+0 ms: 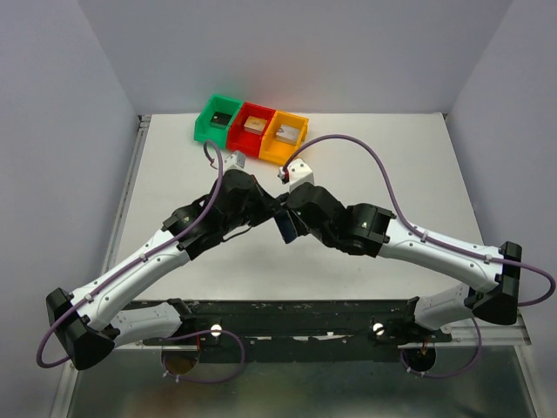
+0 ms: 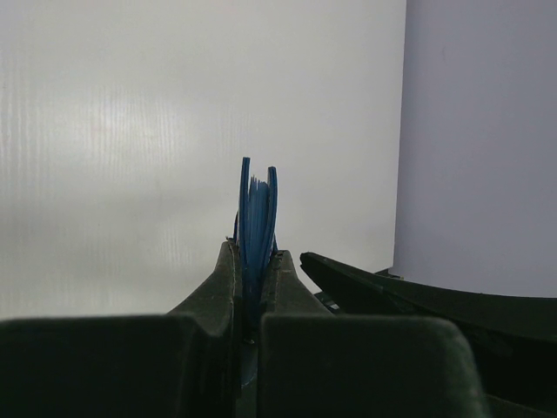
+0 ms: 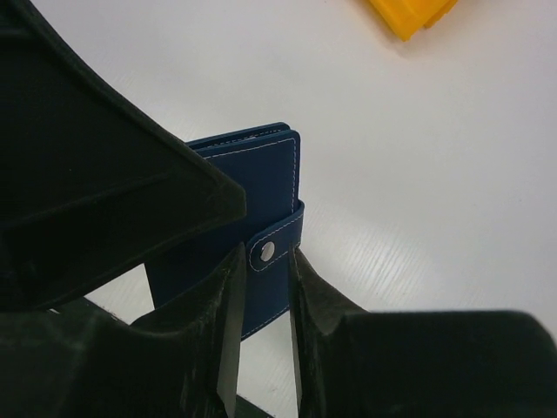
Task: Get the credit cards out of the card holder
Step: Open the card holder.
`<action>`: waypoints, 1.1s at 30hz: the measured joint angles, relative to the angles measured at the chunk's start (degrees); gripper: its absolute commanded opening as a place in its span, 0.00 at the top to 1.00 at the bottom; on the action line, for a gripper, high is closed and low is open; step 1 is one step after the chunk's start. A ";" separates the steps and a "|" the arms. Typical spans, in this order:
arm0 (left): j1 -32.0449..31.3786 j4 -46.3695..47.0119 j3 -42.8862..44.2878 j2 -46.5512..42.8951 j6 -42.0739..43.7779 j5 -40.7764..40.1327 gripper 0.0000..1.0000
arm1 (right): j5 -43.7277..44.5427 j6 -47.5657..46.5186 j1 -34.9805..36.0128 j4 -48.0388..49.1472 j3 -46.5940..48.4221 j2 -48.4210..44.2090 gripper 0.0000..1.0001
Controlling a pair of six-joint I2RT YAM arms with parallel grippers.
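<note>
Navy card holder (image 1: 285, 228) is mid-table (image 1: 418, 183), between the two grippers, folded shut with its snap strap (image 3: 267, 252) done up. Left gripper (image 2: 258, 261) is clamped on it edge-on, with paler blue pages showing between the covers. Right gripper (image 3: 264, 287) straddles the strap, jaws a narrow gap apart; can't tell if they actually pinch it. Green bin (image 1: 205, 124), red bin (image 1: 242, 139) and orange bin (image 1: 272, 154) sit in a touching row at the far edge, well apart from the holder. Left arm's black bulk blocks half the right wrist view.
</note>
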 measured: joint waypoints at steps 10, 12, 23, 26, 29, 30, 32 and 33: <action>0.00 1.05 -0.74 -0.35 -0.02 -0.04 1.00 | -0.02 0.22 0.33 -0.33 0.57 0.52 0.86; 0.00 1.27 -1.03 -0.44 -0.04 -0.07 1.00 | -0.04 0.33 0.35 -0.33 0.57 0.68 0.92; 0.00 1.73 -2.01 -1.20 -0.02 -0.35 1.00 | -0.02 0.76 0.59 -0.39 0.68 1.03 1.00; 0.00 1.86 -2.19 -1.27 -0.02 -0.44 1.00 | 0.04 0.76 0.59 -0.46 0.68 1.03 1.00; 0.00 1.90 -2.34 -1.31 -0.02 -0.48 1.00 | 0.33 0.79 0.59 -0.72 0.70 1.03 1.00; 0.00 1.88 -2.38 -1.31 -0.02 -0.50 1.00 | 0.46 0.79 0.59 -0.83 0.72 1.03 1.00; 0.00 1.84 -2.49 -1.38 -0.02 -0.66 1.00 | 0.87 0.76 0.52 -1.07 0.72 1.03 1.00; 0.00 1.75 -2.54 -1.46 -0.02 -0.68 1.00 | 1.14 0.79 0.52 -1.27 0.72 1.03 1.00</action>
